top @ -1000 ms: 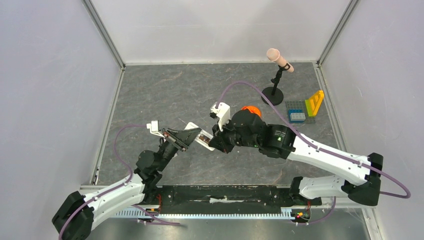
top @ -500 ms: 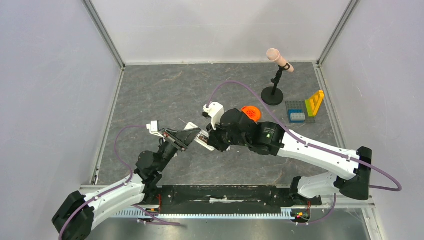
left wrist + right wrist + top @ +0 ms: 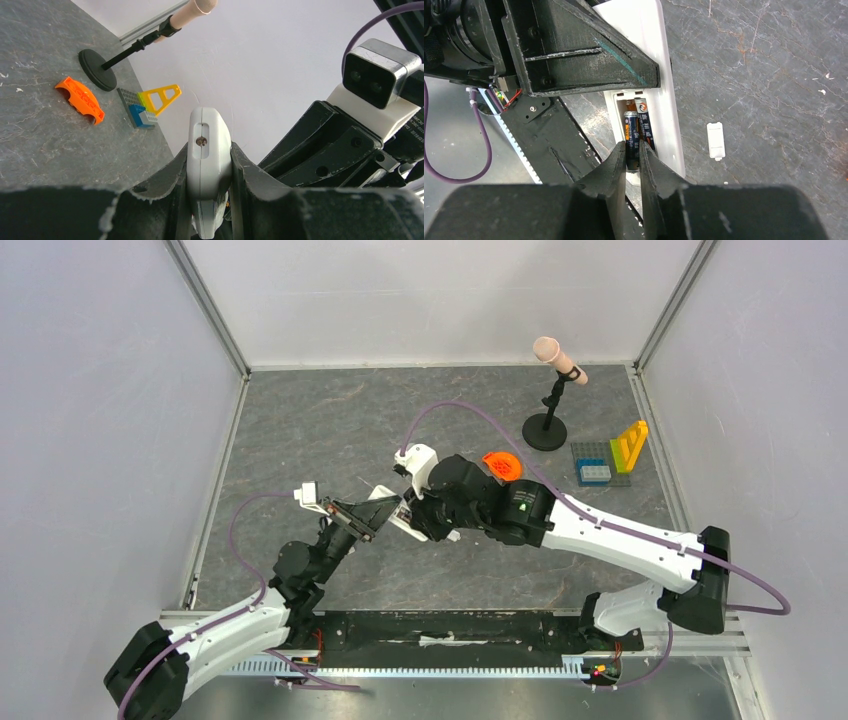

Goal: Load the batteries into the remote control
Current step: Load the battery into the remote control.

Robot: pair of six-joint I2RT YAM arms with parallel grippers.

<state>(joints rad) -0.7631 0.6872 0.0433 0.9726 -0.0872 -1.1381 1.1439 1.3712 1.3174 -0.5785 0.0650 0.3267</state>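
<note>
The battery recess [image 3: 628, 103] in the long, slim white plastic remote control [image 3: 207, 125] faces up. One dark slim battery with a white-and-orange label [image 3: 644, 126] lies in the slot on its far side. A second dark battery with an orange band [image 3: 630, 125] sits in the slot beside it, and the right gripper [image 3: 632, 147] has its fingers pressed against both sides of that one.

The left gripper [image 3: 210, 155] clamps the remote by its broad front and back faces and holds it tilted off the table, near the middle and a little toward the near edge.

On the grey, stone-patterned table [image 3: 330, 420] a small white rectangular plastic cover [image 3: 716, 140] lies flat beside the remote, not touching it. An orange moulded shell shaped like a little car [image 3: 502, 465] rests just beyond the right arm's wrist. Toward the far right corner stands a pink foam-headed microphone on a black round-based stand [image 3: 548, 428]. Near the right edge is a grey studded plate carrying a blue block and yellow-green pieces [image 3: 600, 462]. Plain white walls [image 3: 430, 300] close in the table on three sides.
</note>
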